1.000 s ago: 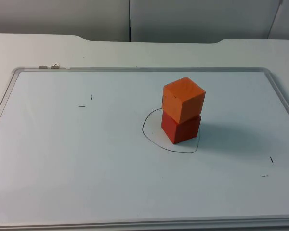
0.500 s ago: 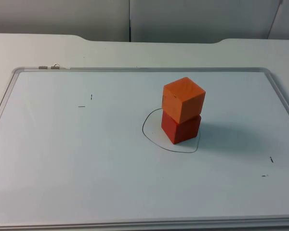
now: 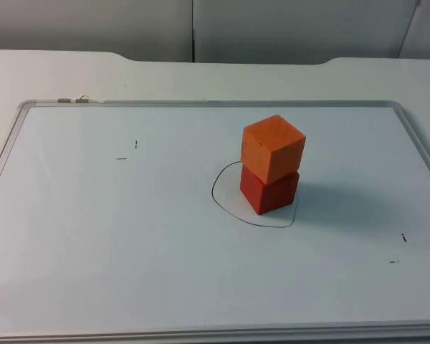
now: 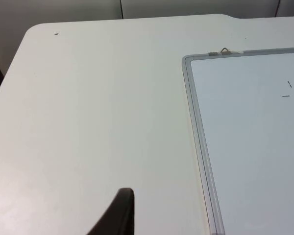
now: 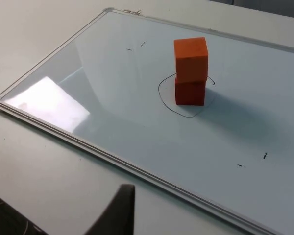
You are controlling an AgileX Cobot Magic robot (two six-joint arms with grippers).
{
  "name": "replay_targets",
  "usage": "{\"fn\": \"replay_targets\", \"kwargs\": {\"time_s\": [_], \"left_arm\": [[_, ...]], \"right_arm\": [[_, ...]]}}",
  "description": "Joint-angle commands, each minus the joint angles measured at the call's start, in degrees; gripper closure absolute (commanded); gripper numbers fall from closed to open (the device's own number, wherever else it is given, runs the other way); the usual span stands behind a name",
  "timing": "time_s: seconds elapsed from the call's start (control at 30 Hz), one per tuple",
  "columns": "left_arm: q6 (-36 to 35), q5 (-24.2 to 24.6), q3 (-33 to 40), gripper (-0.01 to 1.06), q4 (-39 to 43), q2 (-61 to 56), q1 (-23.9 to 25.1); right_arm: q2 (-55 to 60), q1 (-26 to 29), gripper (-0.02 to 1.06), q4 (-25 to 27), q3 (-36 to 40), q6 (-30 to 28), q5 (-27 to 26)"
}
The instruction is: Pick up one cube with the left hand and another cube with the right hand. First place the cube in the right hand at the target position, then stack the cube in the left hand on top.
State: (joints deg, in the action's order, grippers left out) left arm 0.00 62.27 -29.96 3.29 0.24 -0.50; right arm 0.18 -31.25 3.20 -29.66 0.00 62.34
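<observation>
Left gripper's black fingertip (image 4: 118,215) hangs above the bare, matte white table top (image 4: 93,112), just beside the left edge of the whiteboard (image 4: 255,147); one tapered, smooth tip is all that can be seen of it, so I cannot tell whether it is parted or closed. That whiteboard is a flat, glossy rectangle in a thin silvery metal frame (image 4: 198,132) with rounded corners, and a small metal hanger clip (image 4: 224,51) sits on its far rail.

On the board, a thin black pen outline (image 3: 222,204), a rough loop, marks the target. Inside it stands the red cube (image 3: 269,192), matte and sharp-edged, with its far side touching the line. The orange cube (image 3: 272,148) rests squarely on top of it, turned slightly off the lower one's faces so that its corners overhang a little. Short black pen ticks (image 3: 127,150) lie well to the left of the stack, and another pair (image 3: 399,247) to its right.

Right gripper's dark fingertip (image 5: 118,211) hovers over the table outside the board's near frame, well apart from the stacked cubes; whether it is parted or closed cannot be told.
</observation>
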Motion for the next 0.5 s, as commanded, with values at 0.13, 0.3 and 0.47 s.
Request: {"fn": "replay_targets", "kwargs": {"time_s": [0.13,0.3,0.47], "left_arm": [[-0.38,-0.51,0.55,0.00,0.10,-0.24,0.21],[-0.38,-0.51,0.55,0.00,0.10,-0.24,0.21],[-0.38,-0.51,0.55,0.00,0.10,-0.24,0.21]], "right_arm": [[-0.18,4.88,0.00,0.11,0.53,0.00,-0.63],[-0.18,16.01,0.00,0.11,0.53,0.00,-0.63],[-0.18,26.19,0.00,0.11,0.53,0.00,-0.63]]}}
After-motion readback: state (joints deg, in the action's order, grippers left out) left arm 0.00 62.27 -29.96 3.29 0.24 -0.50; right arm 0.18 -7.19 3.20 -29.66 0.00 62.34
